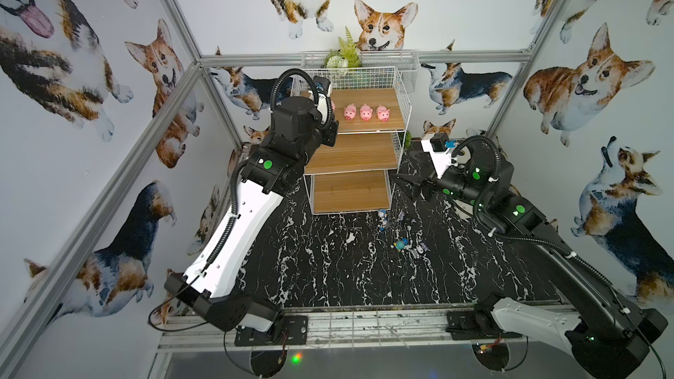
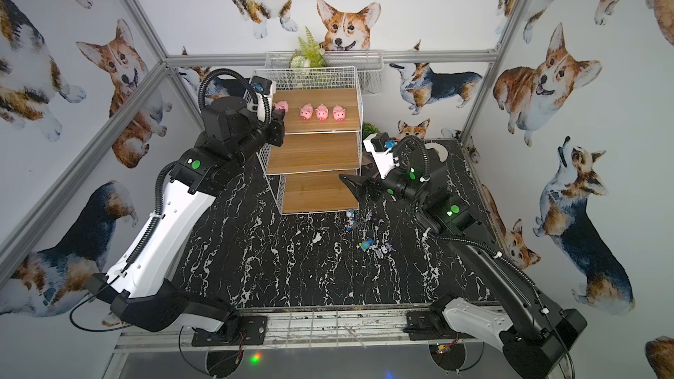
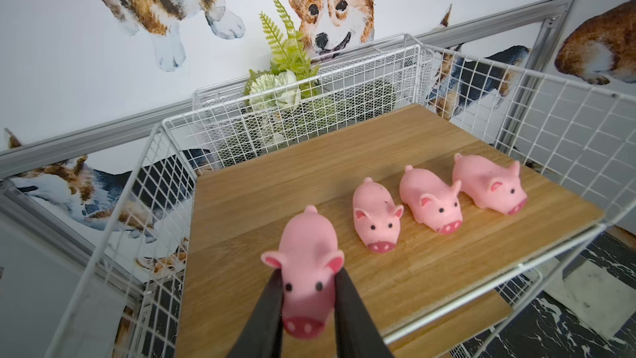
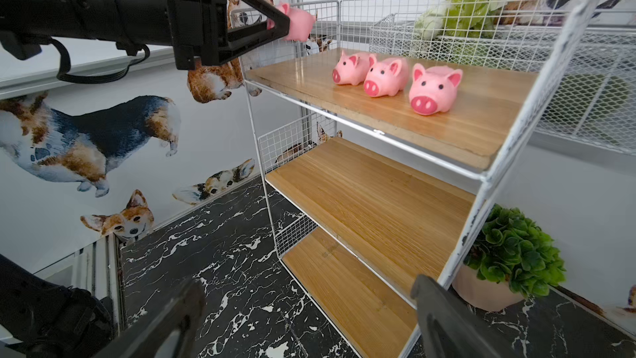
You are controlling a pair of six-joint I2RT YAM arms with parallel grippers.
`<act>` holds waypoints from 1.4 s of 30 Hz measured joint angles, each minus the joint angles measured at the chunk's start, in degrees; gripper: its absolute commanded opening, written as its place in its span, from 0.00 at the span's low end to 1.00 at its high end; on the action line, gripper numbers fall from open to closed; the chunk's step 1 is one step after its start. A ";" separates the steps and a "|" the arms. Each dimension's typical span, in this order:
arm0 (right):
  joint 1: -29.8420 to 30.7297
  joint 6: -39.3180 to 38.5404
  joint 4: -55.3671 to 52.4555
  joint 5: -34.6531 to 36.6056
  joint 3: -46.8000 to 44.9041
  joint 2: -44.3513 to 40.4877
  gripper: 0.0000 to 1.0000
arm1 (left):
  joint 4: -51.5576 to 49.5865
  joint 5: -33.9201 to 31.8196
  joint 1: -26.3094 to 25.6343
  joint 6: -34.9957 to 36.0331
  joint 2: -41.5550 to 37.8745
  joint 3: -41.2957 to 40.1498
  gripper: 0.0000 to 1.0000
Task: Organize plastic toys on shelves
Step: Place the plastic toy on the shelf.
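My left gripper (image 3: 308,291) is shut on a pink pig (image 3: 306,270), gripping its head just above the left part of the top shelf (image 3: 275,194). In a top view the wrist mostly hides that pig (image 2: 281,105). Three more pigs (image 1: 350,112) (image 1: 365,112) (image 1: 383,114) stand in a row on the same board. The middle shelf (image 1: 350,153) and the bottom shelf (image 1: 350,191) are bare. Several small blue-grey and black-and-purple figures (image 1: 382,218) (image 1: 401,244) (image 1: 419,247) lie on the table in front of the rack. My right gripper (image 4: 309,287) hangs open and holds nothing, low beside the rack's right front corner.
A white wire basket with a green fern (image 1: 343,56) hangs behind the rack. A potted green plant (image 4: 512,253) stands on the black marble table (image 1: 310,267) at the rack's right rear. White mesh walls (image 3: 137,201) close the top shelf's sides and back.
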 measured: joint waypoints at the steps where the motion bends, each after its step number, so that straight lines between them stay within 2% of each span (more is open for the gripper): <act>1: 0.00 -0.13 0.02 0.00 -0.15 0.00 1.00 | 0.11 -0.04 0.09 0.11 0.39 0.00 0.27; 12: -0.02 -0.22 0.00 -0.17 -0.68 0.44 1.00 | 1.46 0.90 1.25 -0.72 4.02 -0.83 0.27; 15: -0.02 -0.59 0.07 -0.13 -0.87 0.42 1.00 | 1.70 1.14 1.25 -0.98 3.98 -1.38 0.34; 29: -0.02 -1.22 0.42 0.07 -2.14 -1.40 1.00 | 2.71 0.85 1.25 -2.51 2.78 -3.56 0.41; 35: 0.00 -1.25 0.50 0.24 -2.34 -1.66 1.00 | 2.71 0.98 1.25 -2.93 2.05 -3.30 0.48; 39: -0.02 -1.25 0.52 0.26 -2.47 -1.81 1.00 | 2.16 1.75 1.22 -3.50 1.05 -2.36 0.47; 42: -0.02 -1.22 0.52 0.26 -2.69 -2.14 1.00 | 1.11 1.95 1.22 -3.85 -0.24 -1.18 0.41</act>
